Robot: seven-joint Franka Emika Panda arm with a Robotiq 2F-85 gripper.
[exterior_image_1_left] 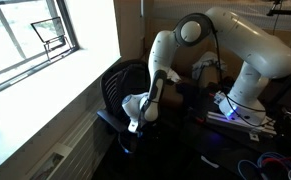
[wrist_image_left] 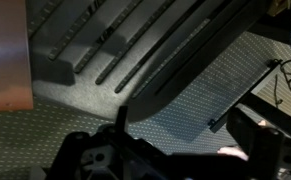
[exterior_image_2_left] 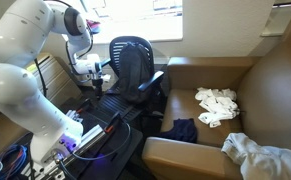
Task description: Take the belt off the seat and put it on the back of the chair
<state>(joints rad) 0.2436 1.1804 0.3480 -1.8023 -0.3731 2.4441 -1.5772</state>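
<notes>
Sunlit window wall, black mesh chair, hand seemingly spread open

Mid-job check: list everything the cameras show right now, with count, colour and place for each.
chair: one, black mesh, below the window
window: one, bright, above a white sill
sofa: one, brown, beside the chair
white cloths: small heap, white, on the sofa seat
dark cloth: one, dark blue, at the seat's front edge
pale cloth: one, whitish, on the near sofa arm
cables: a tangle, mixed colours, by the robot's base
belt: cannot be made out in these dim views
arm: one, white, reaching down to the chair
gripper: one, dark, at the chair seat; open
</notes>
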